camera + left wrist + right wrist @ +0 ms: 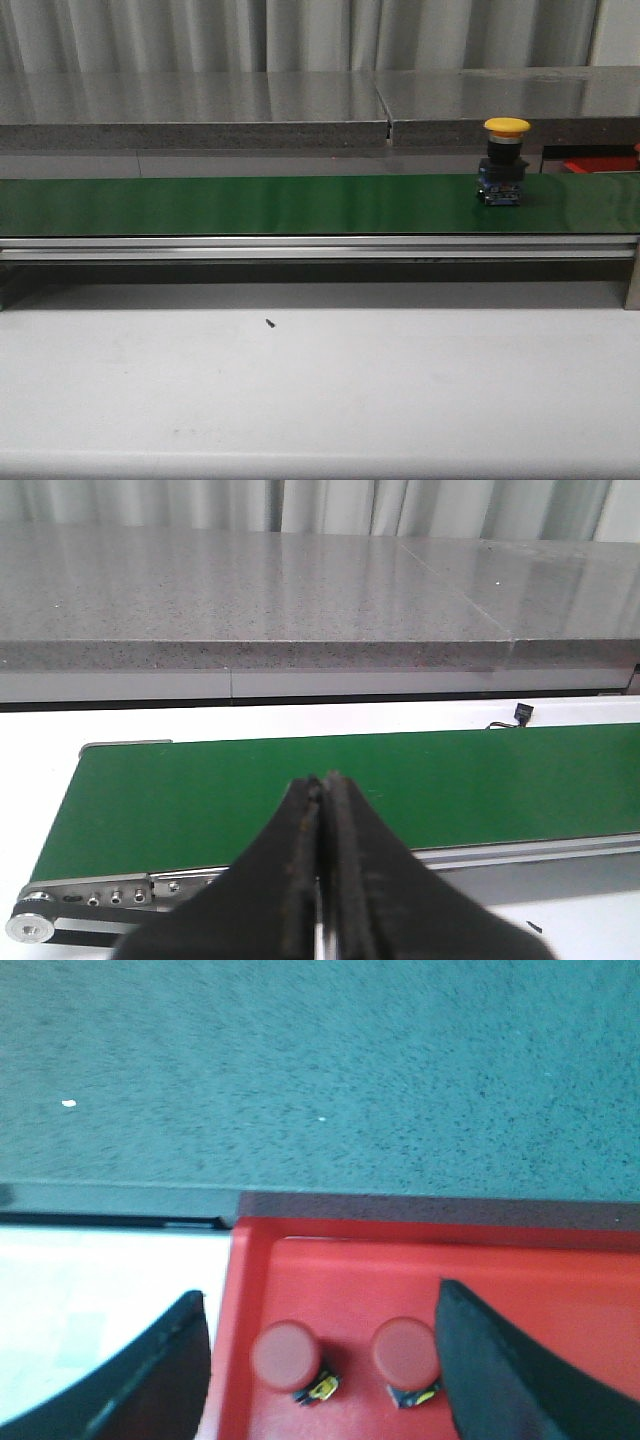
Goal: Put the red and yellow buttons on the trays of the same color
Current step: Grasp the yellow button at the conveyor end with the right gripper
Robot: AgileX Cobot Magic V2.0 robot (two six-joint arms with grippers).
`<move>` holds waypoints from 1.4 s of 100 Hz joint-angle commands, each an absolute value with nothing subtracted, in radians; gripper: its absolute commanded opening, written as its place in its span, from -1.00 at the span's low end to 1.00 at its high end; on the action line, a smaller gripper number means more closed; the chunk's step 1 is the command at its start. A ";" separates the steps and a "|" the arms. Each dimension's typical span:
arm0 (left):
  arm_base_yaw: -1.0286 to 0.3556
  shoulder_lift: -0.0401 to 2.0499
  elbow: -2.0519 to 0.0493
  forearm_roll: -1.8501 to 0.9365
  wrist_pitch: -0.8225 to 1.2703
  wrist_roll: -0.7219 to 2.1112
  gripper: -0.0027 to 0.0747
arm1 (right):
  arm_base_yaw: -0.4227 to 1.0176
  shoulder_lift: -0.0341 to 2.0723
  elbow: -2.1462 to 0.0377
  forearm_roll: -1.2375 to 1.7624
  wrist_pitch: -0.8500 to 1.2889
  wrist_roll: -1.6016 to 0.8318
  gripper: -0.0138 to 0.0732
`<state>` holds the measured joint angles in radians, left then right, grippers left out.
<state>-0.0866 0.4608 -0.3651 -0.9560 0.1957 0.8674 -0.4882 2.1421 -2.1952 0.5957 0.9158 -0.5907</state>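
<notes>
A yellow button [506,160] with a black and blue base stands upright on the green conveyor belt [250,204], toward its right end. Two red buttons [285,1356] [405,1352] stand side by side in the red tray [400,1270], seen in the right wrist view. My right gripper [322,1302] hangs open above them, its fingers either side of the pair and touching neither. A corner of the red tray [600,164] shows at the far right in the front view. My left gripper [322,782] is shut and empty over the belt's [300,790] near edge. No yellow tray is in view.
A grey stone ledge [200,115] runs behind the belt. The belt's aluminium rail [300,248] borders the white table [320,390], where a small dark speck [271,323] lies. A small black connector [521,712] sits beyond the belt.
</notes>
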 commanded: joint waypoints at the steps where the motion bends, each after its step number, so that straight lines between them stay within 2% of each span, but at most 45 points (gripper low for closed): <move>1: -0.094 0.464 -0.393 -0.977 0.148 0.865 -0.98 | -0.494 2.012 -2.205 0.617 0.943 -0.604 0.44; 18: -0.094 0.464 -0.393 -0.977 0.148 0.865 -0.98 | -0.494 1.876 -2.055 0.617 0.969 -0.624 0.44; 51: -0.094 0.464 -0.393 -0.977 0.148 0.865 -0.98 | -0.473 1.547 -1.547 0.619 0.858 -0.765 0.44; 77: -0.094 0.464 -0.393 -0.977 0.148 0.865 -0.98 | -0.408 1.436 -1.277 0.619 0.814 -0.807 0.44; 103: -0.094 0.464 -0.393 -0.977 0.148 0.865 -0.98 | -0.306 1.438 -1.152 0.619 0.724 -0.840 0.44; 140: -0.094 0.464 -0.393 -0.977 0.148 0.865 -0.98 | -0.248 1.543 -1.151 0.619 0.614 -0.850 0.50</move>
<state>-0.0866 0.4608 -0.3651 -0.9564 0.1957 0.8674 -0.2486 1.5538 -1.1251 0.5906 0.6773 -0.8368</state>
